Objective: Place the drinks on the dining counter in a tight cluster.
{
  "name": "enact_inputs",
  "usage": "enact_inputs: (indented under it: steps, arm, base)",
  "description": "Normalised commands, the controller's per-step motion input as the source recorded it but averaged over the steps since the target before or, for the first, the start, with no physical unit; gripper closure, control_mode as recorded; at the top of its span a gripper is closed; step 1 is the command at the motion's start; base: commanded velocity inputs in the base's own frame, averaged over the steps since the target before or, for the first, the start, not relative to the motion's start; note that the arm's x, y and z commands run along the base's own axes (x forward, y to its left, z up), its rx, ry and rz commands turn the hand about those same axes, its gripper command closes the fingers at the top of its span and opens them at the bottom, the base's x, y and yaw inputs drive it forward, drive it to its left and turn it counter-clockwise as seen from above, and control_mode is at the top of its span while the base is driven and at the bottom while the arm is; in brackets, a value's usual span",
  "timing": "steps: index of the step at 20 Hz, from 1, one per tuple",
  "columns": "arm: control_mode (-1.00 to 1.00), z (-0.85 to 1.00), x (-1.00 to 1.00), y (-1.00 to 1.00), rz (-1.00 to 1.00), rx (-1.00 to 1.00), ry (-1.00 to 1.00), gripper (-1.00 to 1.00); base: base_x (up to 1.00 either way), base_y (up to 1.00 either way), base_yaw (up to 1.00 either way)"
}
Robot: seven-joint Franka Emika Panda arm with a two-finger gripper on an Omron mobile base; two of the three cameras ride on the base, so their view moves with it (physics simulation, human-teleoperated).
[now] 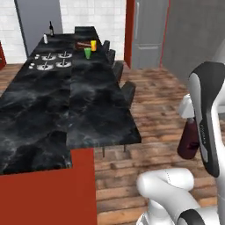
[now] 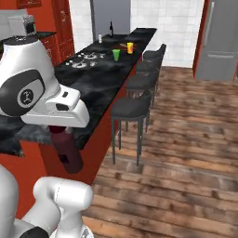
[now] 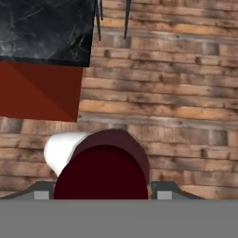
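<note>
My gripper (image 1: 190, 122) (image 2: 57, 128) (image 3: 100, 191) is shut on the shorter maroon bottle (image 1: 188, 141) (image 2: 68, 150) (image 3: 103, 170), which hangs upright below the hand over the wood floor, just off the near corner of the dining counter (image 1: 102, 110) (image 2: 126, 64) (image 3: 44, 29). The hand view looks down on the bottle's dark top. At the far end of the black marble, a tall dark wine bottle (image 1: 51, 29) (image 2: 111, 29) and a small clear water bottle (image 1: 45, 38) (image 2: 100, 38) stand close together, on the stove side.
A green cup (image 1: 88, 53) (image 2: 115, 54) and an orange cup (image 1: 93, 45) (image 2: 130, 47) stand on the far counter. Stove burners (image 1: 50, 60) lie on the lower worktop. Dark stools (image 1: 128, 90) (image 2: 131, 107) line the counter's floor side. A grey fridge (image 1: 149, 30) stands behind.
</note>
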Motion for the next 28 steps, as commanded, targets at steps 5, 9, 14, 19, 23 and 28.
enact_inputs:
  steps: [5, 9, 14, 19, 23, 28]
  arm:
    - [1.0, 0.0, 0.0, 0.0, 0.0, 0.0, 0.0, 1.0]
    - [1.0, 0.0, 0.0, 0.0, 0.0, 0.0, 0.0, 1.0]
    - [1.0, 0.0, 0.0, 0.0, 0.0, 0.0, 0.0, 1.0]
    - [1.0, 0.0, 0.0, 0.0, 0.0, 0.0, 0.0, 1.0]
    - [1.0, 0.0, 0.0, 0.0, 0.0, 0.0, 0.0, 1.0]
    - [1.0, 0.0, 0.0, 0.0, 0.0, 0.0, 0.0, 1.0]
  base:
    - [0.45, -0.77, 0.74]
    - [0.42, -1.0, 0.63]
    - [0.38, -1.0, 0.55]
    - [0.42, -0.75, 0.68]
    - [0.35, -0.61, 0.75]
    - [0.56, -0.63, 0.64]
